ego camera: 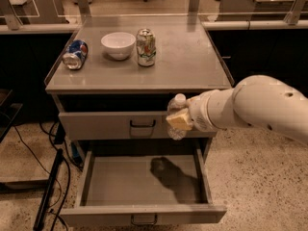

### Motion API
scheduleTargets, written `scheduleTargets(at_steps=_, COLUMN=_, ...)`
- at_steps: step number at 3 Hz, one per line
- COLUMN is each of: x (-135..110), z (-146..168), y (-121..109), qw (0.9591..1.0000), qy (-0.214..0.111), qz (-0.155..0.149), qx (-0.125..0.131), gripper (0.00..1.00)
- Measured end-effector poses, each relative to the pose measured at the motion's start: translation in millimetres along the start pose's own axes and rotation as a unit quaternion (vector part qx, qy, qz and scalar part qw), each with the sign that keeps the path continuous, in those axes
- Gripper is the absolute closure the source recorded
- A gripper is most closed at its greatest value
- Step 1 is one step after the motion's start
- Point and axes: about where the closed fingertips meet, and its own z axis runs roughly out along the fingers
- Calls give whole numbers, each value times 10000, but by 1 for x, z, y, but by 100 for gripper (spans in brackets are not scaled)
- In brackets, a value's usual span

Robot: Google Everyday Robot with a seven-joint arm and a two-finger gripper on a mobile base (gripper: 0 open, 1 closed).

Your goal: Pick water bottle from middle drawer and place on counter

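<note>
My gripper (177, 118) is shut on the water bottle (177, 101), a small clear bottle with a white cap, held upright in front of the closed upper drawer front. It hangs above the open middle drawer (144, 181), whose grey tray is bare and carries the arm's shadow. The bottle's cap sits just below the front edge of the counter (187, 57). My white arm reaches in from the right.
On the counter stand a white bowl (118, 44) and an upright green-and-white can (146, 46); a blue can (76, 54) lies on its side at the left. Cables run along the floor at the left. A glass barrier borders the counter's back.
</note>
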Motion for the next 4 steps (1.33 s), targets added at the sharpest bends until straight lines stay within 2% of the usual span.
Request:
scheduleTargets(at_steps=2, x=-52, z=-41, y=-46, qw=9977, qy=-98, qz=-199, qx=639, gripper=100)
scheduleTargets(at_steps=4, x=-67, z=-55, y=-59, qw=9965, qy=-100, qz=-196, qx=808, gripper=100)
